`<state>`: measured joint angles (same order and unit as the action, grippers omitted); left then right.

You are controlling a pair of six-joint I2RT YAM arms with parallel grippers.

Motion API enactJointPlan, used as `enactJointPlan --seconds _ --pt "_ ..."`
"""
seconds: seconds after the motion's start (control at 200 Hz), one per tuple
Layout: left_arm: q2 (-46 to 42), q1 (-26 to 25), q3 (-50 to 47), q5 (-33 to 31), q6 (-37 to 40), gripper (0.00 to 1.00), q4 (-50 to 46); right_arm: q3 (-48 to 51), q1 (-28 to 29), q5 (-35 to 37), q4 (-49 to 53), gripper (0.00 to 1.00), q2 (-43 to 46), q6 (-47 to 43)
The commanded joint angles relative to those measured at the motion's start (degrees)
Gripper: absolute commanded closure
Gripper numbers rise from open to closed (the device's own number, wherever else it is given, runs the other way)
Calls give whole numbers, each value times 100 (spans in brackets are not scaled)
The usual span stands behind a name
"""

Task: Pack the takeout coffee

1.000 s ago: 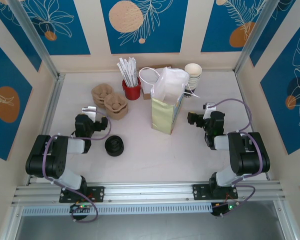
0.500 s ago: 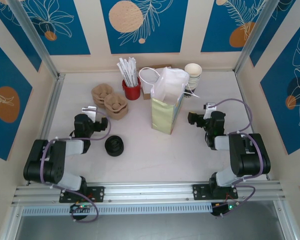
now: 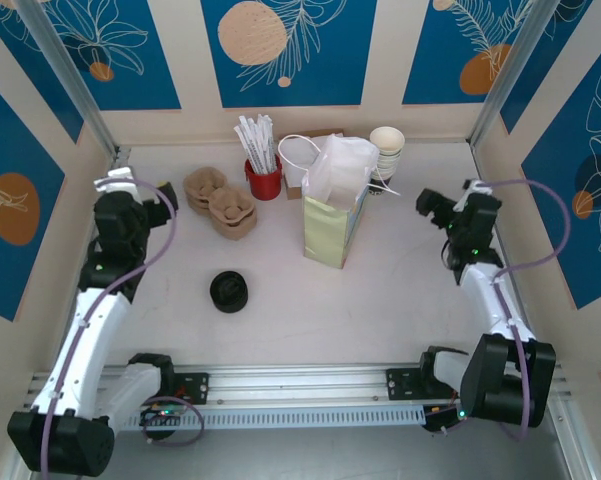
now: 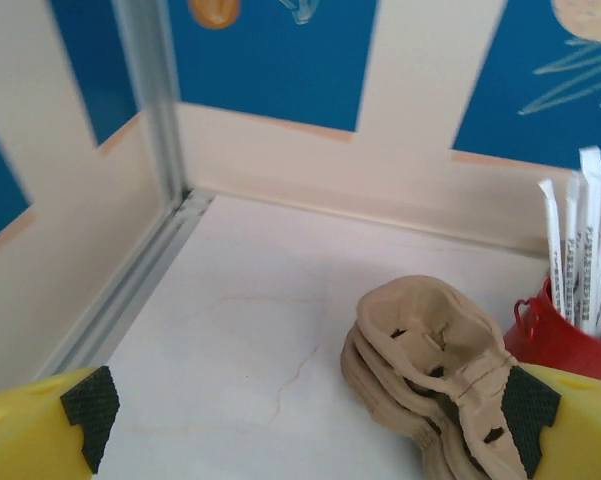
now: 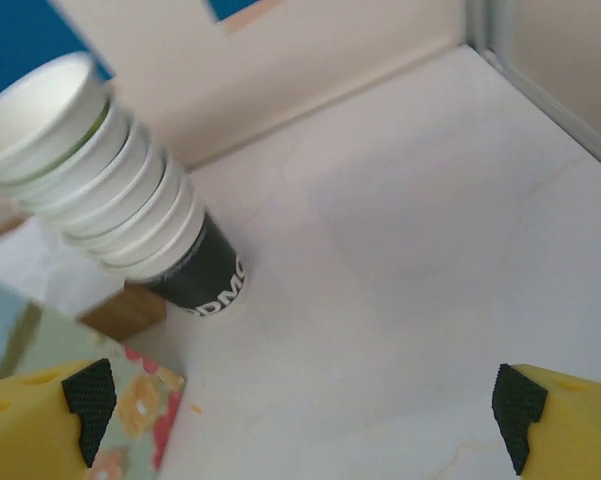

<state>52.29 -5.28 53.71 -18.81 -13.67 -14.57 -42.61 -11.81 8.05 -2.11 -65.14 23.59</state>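
The takeout coffee is out of view. A tall pale-green paper bag (image 3: 327,235) with a white top stands upright at the middle of the table. My left gripper (image 3: 166,198) hovers open at the far left, facing the stack of brown pulp cup carriers (image 3: 220,203). In the left wrist view the left gripper (image 4: 310,400) has nothing between its pads, and the carriers (image 4: 440,370) lie just ahead to the right. My right gripper (image 3: 428,203) is open to the right of the bag. In the right wrist view the right gripper (image 5: 300,400) is empty over bare table.
A stack of cream paper cups (image 5: 90,180) leans out of a dark cup (image 5: 200,280) behind the bag's corner (image 5: 130,420). A red cup of wrapped straws (image 3: 263,170) stands at the back. A low stack of black lids (image 3: 228,290) lies front left.
Both arms have unfolded from their tucked pose. The left gripper rose and swung to the far left; the right gripper rose and moved back right. Both stayed open.
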Motion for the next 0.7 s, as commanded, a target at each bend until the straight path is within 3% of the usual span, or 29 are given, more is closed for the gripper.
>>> enactJointPlan --seconds 0.0,0.12,0.35,0.62,0.695 --pt "145 -30 757 -182 -869 1 -2351 -1272 -245 -404 2140 1 -276 1185" --pt "238 -32 1277 144 -1171 1 -3023 -2675 -194 -913 3094 1 -1009 1118" --pt "321 -43 1563 523 -1833 0 -3088 -5082 239 -1315 4181 7 -2566 1123" --pt "850 -43 2195 1560 -1540 1 -3663 -7331 750 -1199 5375 28 -4218 1029" --pt "982 -43 2332 1809 -1376 1 -3801 -7838 878 -1033 5631 29 -4603 1007"
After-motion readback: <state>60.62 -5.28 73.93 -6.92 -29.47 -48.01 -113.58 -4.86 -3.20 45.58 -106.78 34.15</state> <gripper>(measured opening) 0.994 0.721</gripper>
